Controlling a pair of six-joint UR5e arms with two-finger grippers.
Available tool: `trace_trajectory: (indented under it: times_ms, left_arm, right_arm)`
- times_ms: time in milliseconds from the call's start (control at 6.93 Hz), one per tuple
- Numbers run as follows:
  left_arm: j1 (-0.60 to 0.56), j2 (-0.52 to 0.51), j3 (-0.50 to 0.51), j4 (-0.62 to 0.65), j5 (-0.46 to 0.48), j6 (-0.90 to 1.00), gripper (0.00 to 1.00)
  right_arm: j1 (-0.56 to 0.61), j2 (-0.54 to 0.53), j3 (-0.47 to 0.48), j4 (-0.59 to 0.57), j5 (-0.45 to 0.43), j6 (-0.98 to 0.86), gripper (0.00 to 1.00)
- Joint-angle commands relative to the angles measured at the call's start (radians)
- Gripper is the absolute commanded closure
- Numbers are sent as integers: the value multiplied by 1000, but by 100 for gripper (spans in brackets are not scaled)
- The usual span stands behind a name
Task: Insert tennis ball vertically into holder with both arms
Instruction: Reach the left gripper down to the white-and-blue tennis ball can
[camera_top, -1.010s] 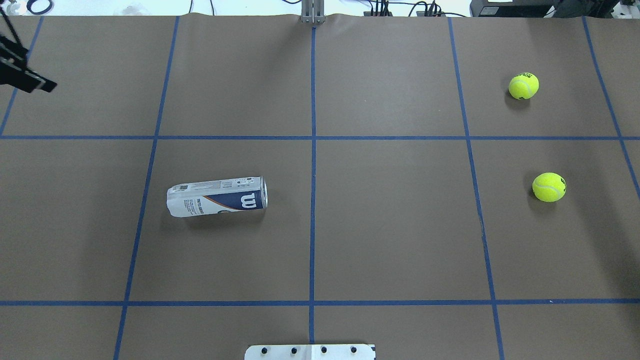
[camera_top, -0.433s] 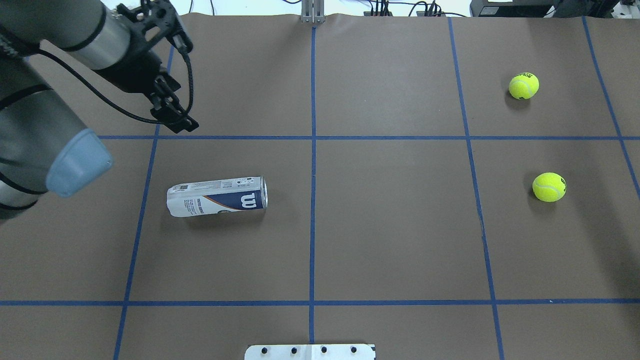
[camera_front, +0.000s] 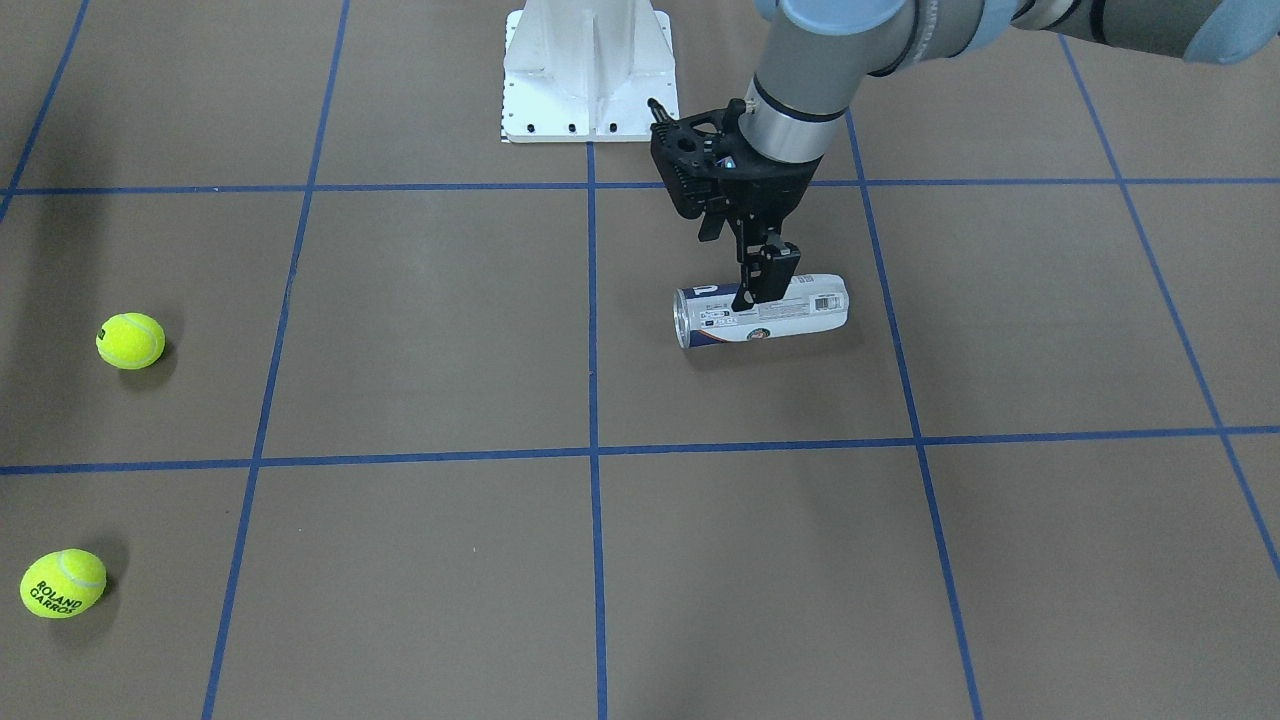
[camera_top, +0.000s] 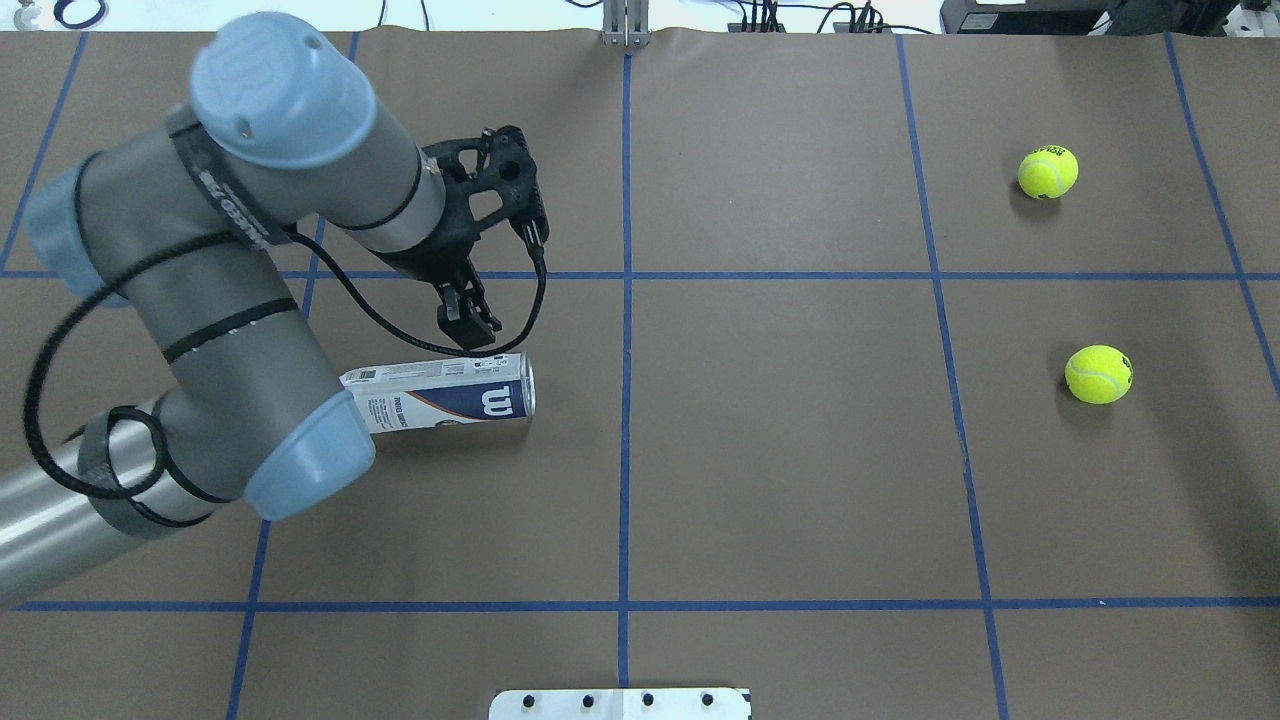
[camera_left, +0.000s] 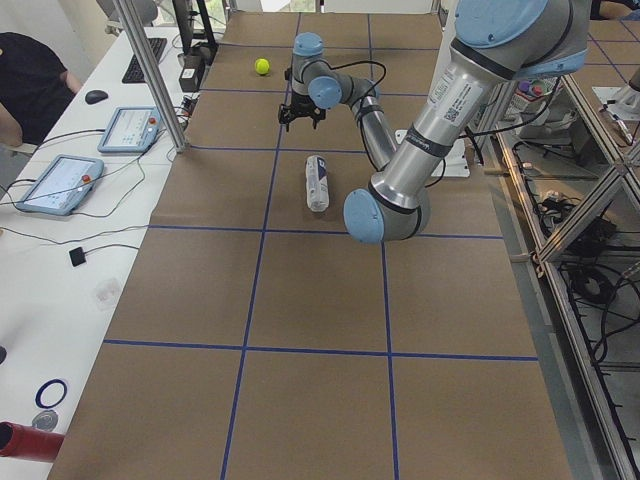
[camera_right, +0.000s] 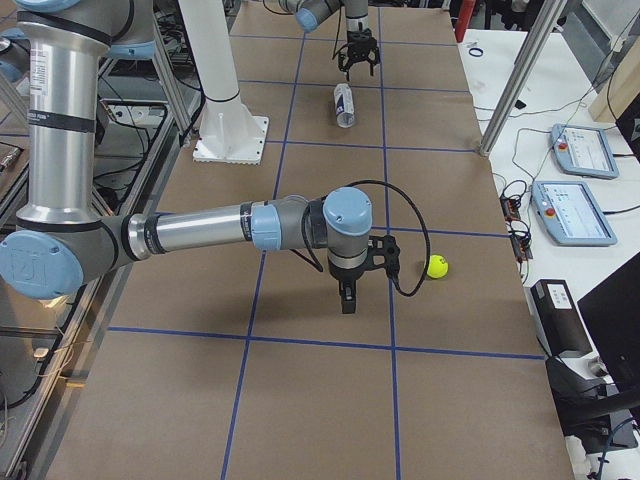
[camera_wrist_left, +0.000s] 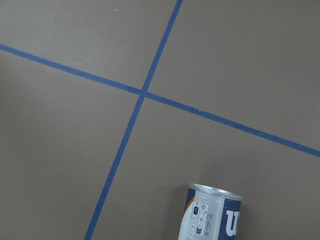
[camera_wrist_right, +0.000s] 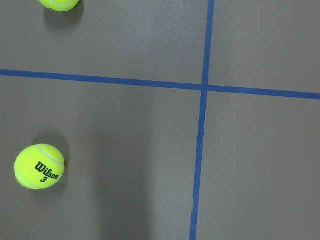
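holder (camera_front: 800, 312) lay on its side on the table (camera_top: 800, 450), on the robot's left half, silver-rimmed end toward the centre tape line. left gripper (camera_front: 764, 283) hung high above the table, pointing down, not touching as far as could be seen. fingers looked spread in the side views, nothing held. probably lined up to straddle the can and stand it up, since a ball only drops in vertically once the mouth faces up. near tennis ball (camera_top: 1097, 374) and far tennis ball (camera_top: 1047, 172) sat well apart from the holder on the robot's right, so fetching looked like the right arm's job. right gripper (camera_right: 346, 298) hovered high above the table. it showed only in the right side view, so couldn't tell how open it was.
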Motion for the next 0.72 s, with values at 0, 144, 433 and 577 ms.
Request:
trace_trajectory:
  times_ms: [0,144,433,577]
  left_arm:
    - [102,-7,64,-4,118,25,1]
    - [116,-7,87,-26,123,26,1]
    - [116,-9,166,-102,124,27,1]
    - [116,-7,191,-142,124,27,1]
  right_arm:
    - [0,1,-3,3,2,1,1]
    - [-2,4,-4,1,0,0,1]
    - [-2,13,-4,1,0,0,1]
    - [-2,15,-4,1,0,0,1]
